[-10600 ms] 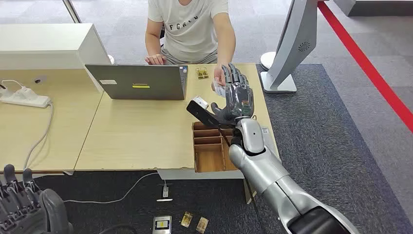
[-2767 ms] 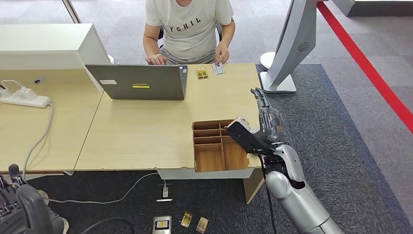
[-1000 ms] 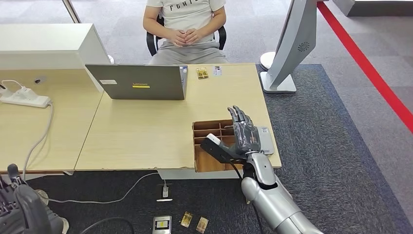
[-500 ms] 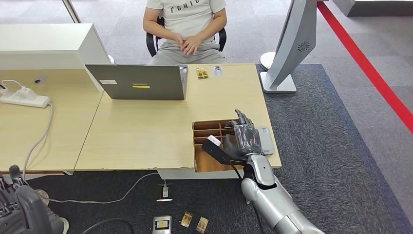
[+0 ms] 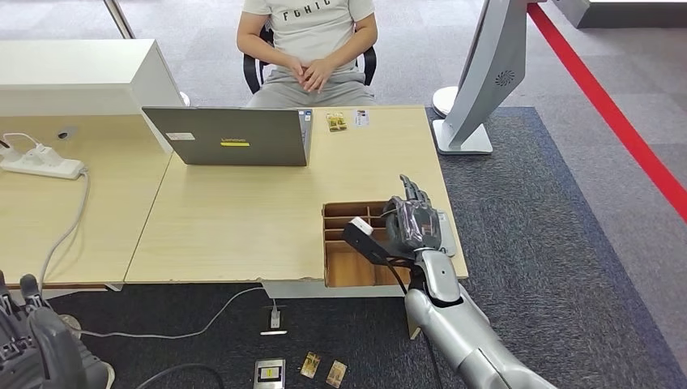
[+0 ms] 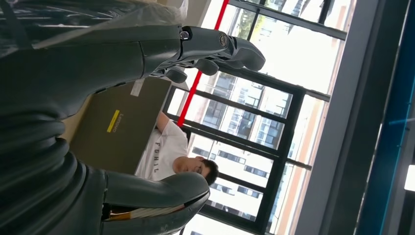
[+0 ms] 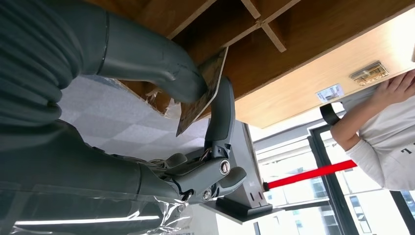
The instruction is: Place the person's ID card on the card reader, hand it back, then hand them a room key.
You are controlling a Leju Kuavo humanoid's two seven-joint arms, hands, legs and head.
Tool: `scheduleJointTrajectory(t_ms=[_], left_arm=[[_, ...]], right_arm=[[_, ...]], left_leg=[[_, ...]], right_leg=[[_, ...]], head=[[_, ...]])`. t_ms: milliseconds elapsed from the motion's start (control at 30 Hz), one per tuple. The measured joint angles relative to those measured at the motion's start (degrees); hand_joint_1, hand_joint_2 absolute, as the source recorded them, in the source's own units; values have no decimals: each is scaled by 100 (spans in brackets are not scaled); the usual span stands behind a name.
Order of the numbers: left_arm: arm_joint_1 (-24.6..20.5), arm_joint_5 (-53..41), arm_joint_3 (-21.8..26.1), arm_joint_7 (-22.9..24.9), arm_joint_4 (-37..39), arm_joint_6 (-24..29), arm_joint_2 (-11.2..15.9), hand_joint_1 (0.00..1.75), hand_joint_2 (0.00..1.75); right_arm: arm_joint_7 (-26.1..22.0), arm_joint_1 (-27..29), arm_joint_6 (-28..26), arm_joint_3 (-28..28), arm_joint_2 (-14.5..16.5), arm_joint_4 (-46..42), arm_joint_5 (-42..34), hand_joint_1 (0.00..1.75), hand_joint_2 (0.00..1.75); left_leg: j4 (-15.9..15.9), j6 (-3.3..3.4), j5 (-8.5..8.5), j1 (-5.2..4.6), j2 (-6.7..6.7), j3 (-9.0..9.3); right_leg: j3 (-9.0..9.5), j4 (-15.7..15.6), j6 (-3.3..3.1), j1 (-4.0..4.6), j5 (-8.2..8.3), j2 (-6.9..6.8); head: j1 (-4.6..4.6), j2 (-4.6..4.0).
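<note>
My right hand (image 5: 411, 224) hovers over the wooden compartment box (image 5: 348, 209) at the desk's front right. In the right wrist view the right hand (image 7: 147, 56) pinches a brownish room key card (image 7: 204, 88) between thumb and a finger, over the box (image 7: 293, 34). The ID card (image 5: 361, 118) lies at the desk's far edge beside a gold card (image 5: 336, 121), in front of the seated person (image 5: 312, 40). A grey card reader (image 5: 445, 231) peeks out behind my right hand. My left hand (image 5: 36, 348) is raised at the left, its fingers (image 6: 215, 44) apart and holding nothing.
An open laptop (image 5: 231, 136) stands on the desk's far side. A power strip (image 5: 40, 162) with cable lies on the left desk. A white kiosk stand (image 5: 482, 73) rises right of the desk. Small cards and a device (image 5: 270, 373) lie on the floor.
My right hand has moved down over the box, its fingers drawn in. The person's hands stay in their lap.
</note>
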Motion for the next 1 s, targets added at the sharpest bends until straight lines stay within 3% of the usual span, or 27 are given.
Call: scheduleJointTrajectory(t_ms=[333, 567, 1000], left_arm=[[-5, 20, 2, -1, 0, 0, 0, 0, 175], [-4, 37, 4, 1, 0, 0, 0, 0, 175], [-5, 104, 4, 1, 13, 0, 0, 0, 175]], right_arm=[[-3, 1, -118, 4, 26, 43, 46, 175, 175], [-164, 6, -539, -9, 22, -54, -137, 175, 175], [-434, 10, -829, -163, -108, -1379, -667, 175, 175]], left_leg=[[0, 0, 1, 0, 0, 5], [1, 0, 1, 0, 1, 2], [1, 0, 1, 0, 2, 2]], right_leg=[[5, 0, 0, 0, 1, 0], [1, 1, 0, 0, 1, 0], [-1, 1, 0, 0, 1, 1]], head=[[0, 0], [0, 0], [0, 0]])
